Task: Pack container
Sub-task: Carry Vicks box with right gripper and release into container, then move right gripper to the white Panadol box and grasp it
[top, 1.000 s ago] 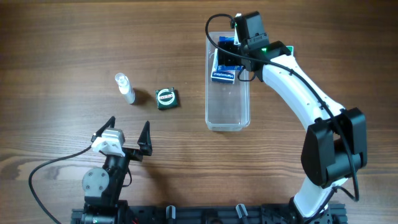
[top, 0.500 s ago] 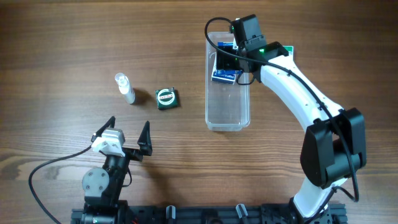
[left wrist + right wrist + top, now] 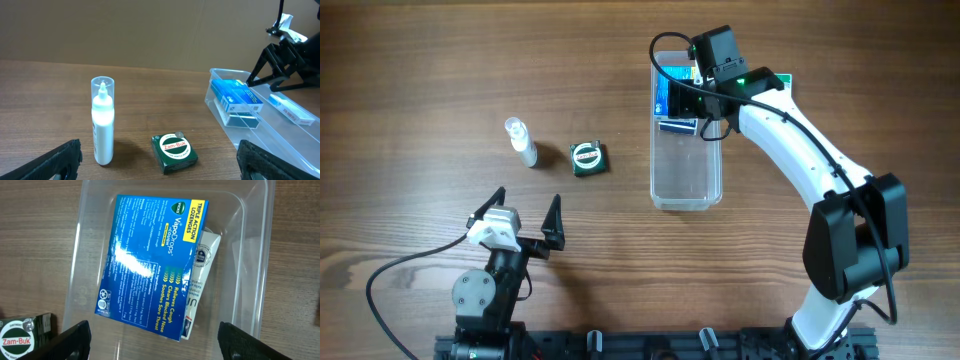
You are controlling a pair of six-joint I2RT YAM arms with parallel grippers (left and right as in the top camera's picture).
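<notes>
packing part done: blue cardboard box (image 3: 155,265) lying in clear plastic tub (image 3: 687,190); white bottle (image 3: 521,141), green tin (image 3: 588,158) waiting outside; l claw (image 3: 527,205), r claw (image 3: 161,344) gaping, empty.

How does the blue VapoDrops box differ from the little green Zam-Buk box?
The VapoDrops box is blue and clearly larger; the Zam-Buk box is dark green and small. The VapoDrops box lies inside the clear container, partly over a white pack; the Zam-Buk box sits outside on the table. VapoDrops is oblong, Zam-Buk nearly square. Both lie flat, printed face up.
</notes>
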